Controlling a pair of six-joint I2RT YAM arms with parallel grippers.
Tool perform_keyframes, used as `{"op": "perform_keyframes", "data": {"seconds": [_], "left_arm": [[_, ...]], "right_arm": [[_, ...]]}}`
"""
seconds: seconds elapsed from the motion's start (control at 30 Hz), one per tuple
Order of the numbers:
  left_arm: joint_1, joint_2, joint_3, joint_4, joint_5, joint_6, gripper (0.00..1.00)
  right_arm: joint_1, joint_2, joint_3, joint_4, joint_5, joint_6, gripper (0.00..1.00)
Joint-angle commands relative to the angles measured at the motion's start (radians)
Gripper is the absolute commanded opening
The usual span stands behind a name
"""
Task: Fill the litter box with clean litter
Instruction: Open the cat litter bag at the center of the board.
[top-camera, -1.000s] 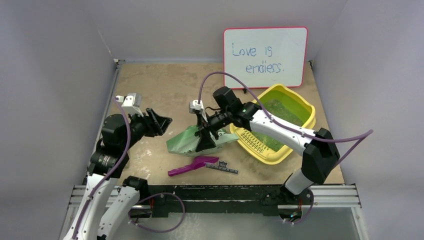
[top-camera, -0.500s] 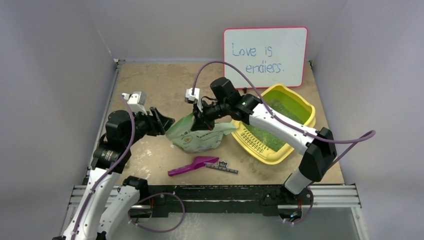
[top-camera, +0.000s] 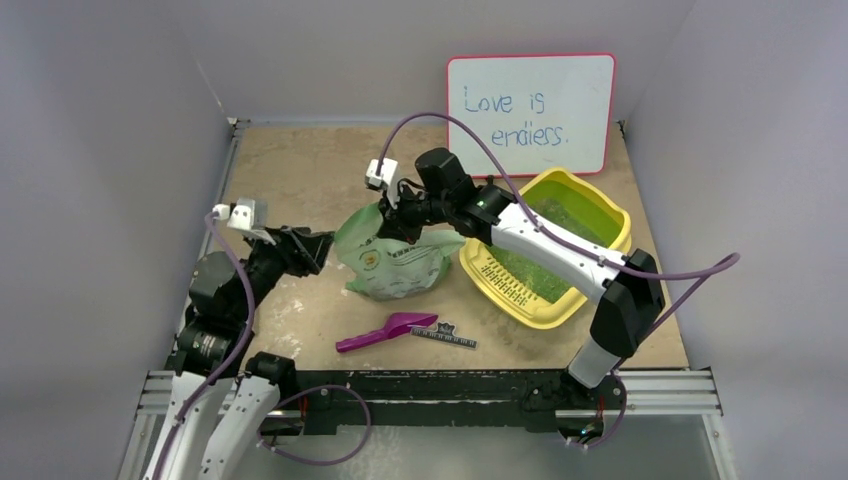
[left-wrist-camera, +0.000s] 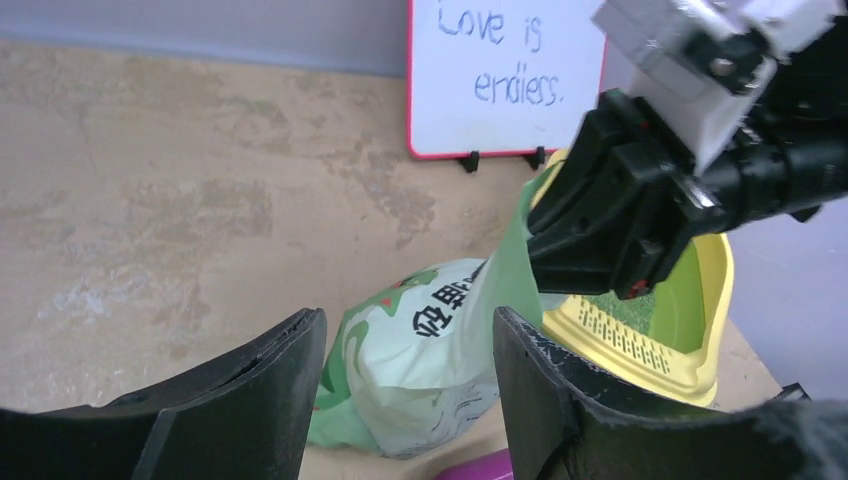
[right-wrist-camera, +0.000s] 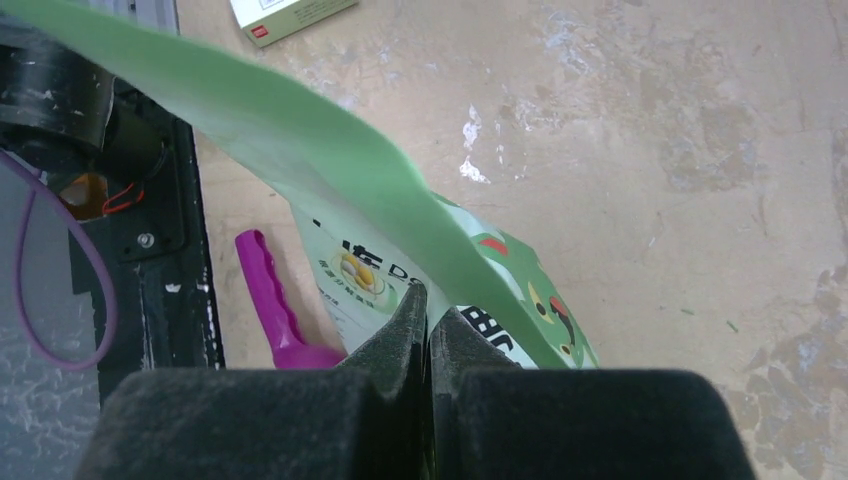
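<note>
Right of centre in the top view: litter box (top-camera: 548, 316), with clean litter (top-camera: 556, 226) spread inside. Just left of it, pale green bag (top-camera: 400, 268), top edge pinched by right gripper (top-camera: 388, 214), jaws pressed together. Further left, left gripper (top-camera: 306, 250), spread, holding nothing.

A: What carries everything here?
B: A tan worktop (top-camera: 300, 170), scuffed and blotched with pale patches.
A: And what lies on it?
B: The yellow litter box (top-camera: 543, 316) sits at the right, set askew, its slotted end toward the front. Just left of it slumps a pale green bag (top-camera: 395, 265). In front of the bag lies a magenta scoop (top-camera: 385, 332), with a small dark strip (top-camera: 447, 336) just beside its bowl. A red-framed whiteboard (top-camera: 530, 115) stands at the back edge, behind the box.
</note>
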Motion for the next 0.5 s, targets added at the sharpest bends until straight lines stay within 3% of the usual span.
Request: {"op": "perform_keyframes", "data": {"seconds": [0.0, 0.1, 0.33, 0.47], "left_arm": [[0.002, -0.048, -0.056, 0.131, 0.078, 0.059, 0.62], [0.002, -0.007, -0.074, 0.118, 0.21, 0.118, 0.62], [0.002, 0.077, -0.093, 0.202, 0.273, 0.099, 0.58], [0.002, 0.078, -0.07, 0.216, 0.299, 0.094, 0.58]], "right_arm": [[-0.008, 0.016, 0.063, 0.059, 0.046, 0.03, 0.0], [-0.008, 0.015, 0.078, 0.056, 0.014, 0.034, 0.0], [-0.008, -0.008, 0.083, 0.059, -0.012, 0.054, 0.0], [-0.009, 0.004, 0.099, 0.016, 0.046, 0.062, 0.0]]}}
